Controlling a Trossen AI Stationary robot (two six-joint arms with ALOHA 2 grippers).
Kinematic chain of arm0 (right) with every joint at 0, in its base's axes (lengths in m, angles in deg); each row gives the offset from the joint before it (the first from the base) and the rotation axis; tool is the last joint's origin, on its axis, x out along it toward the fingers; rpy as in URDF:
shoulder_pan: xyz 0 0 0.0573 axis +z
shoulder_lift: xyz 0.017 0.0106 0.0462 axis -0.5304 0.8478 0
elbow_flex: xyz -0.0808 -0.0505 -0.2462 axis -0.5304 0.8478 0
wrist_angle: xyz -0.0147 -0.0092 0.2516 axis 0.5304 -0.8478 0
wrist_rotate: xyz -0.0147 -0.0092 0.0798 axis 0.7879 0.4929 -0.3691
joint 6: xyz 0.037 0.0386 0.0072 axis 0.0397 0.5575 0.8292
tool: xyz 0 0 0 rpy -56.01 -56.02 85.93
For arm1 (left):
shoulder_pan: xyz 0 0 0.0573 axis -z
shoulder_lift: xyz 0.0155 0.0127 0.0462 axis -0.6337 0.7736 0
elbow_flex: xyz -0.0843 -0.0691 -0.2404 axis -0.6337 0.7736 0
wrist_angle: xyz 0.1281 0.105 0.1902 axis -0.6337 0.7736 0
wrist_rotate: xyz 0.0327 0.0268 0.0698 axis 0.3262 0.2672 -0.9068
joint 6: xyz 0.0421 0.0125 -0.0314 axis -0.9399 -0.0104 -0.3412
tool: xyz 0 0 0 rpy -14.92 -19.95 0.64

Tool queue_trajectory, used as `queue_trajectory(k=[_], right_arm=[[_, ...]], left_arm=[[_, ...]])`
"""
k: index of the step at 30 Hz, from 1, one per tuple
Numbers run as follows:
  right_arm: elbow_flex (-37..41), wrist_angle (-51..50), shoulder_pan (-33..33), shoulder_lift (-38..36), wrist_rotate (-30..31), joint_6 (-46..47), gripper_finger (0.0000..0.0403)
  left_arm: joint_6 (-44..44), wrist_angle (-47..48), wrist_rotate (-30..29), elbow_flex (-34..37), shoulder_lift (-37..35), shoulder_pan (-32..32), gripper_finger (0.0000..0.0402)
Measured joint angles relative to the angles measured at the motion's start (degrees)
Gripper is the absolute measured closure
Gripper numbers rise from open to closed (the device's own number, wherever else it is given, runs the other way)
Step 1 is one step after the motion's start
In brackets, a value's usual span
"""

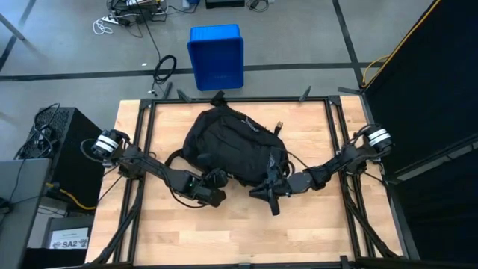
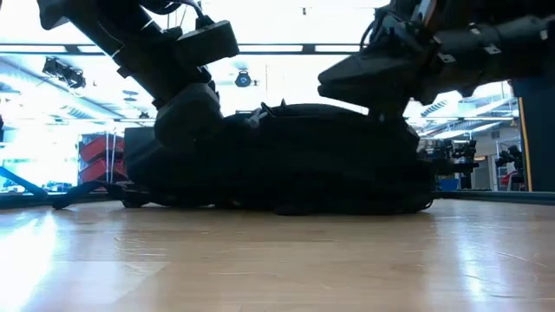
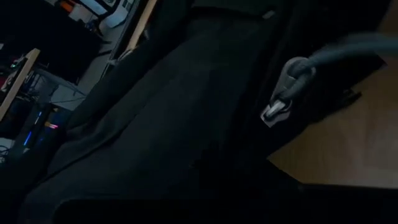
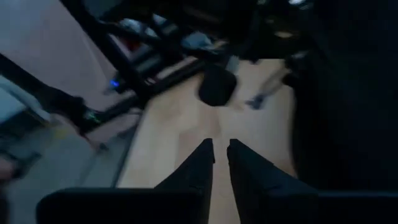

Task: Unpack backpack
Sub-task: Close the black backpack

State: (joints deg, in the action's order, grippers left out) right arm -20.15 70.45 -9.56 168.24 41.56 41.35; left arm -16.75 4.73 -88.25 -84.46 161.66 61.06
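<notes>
One backpack (image 1: 228, 146), one blue bin (image 1: 216, 57), two arms.

High view evenly lit, soft shadows. Low view backlit: bright ceiling strips and windows behind, backpack (image 2: 286, 160) near-silhouette, pale sheen on surface (image 2: 277, 260) in lower frame. Left wrist view very dim, murky. Right wrist view dim, soft, background blurred.

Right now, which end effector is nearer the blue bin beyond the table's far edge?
The left one. The left end effector sits at the backpack's near-left edge, the right end effector at its near-right edge; both lie across the backpack from the blue bin.
</notes>
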Motion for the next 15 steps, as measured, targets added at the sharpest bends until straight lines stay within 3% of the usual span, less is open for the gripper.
queue_trajectory(k=[3,8,12,15], right_arm=[[-1.6,0.2,0.0,1.6,-7.6,0.5,0.0341],[-1.9,0.6,2.2,-3.2,-18.3,0.0,0.0312],[-2.0,-0.4,5.0,-6.9,-26.3,1.1,0.0313],[-2.0,-3.7,7.0,-7.2,-27.2,3.7,0.0325]], left_arm=[[0.0,-0.6,0.0,0.0,0.0,-0.7,0.0401],[0.5,-1.2,0.0,0.0,-0.1,-1.6,0.0401],[1.1,-2.5,-0.1,-0.1,-0.1,-2.0,0.0401],[1.7,-3.4,-0.2,-0.1,-0.1,-2.7,0.0401]])
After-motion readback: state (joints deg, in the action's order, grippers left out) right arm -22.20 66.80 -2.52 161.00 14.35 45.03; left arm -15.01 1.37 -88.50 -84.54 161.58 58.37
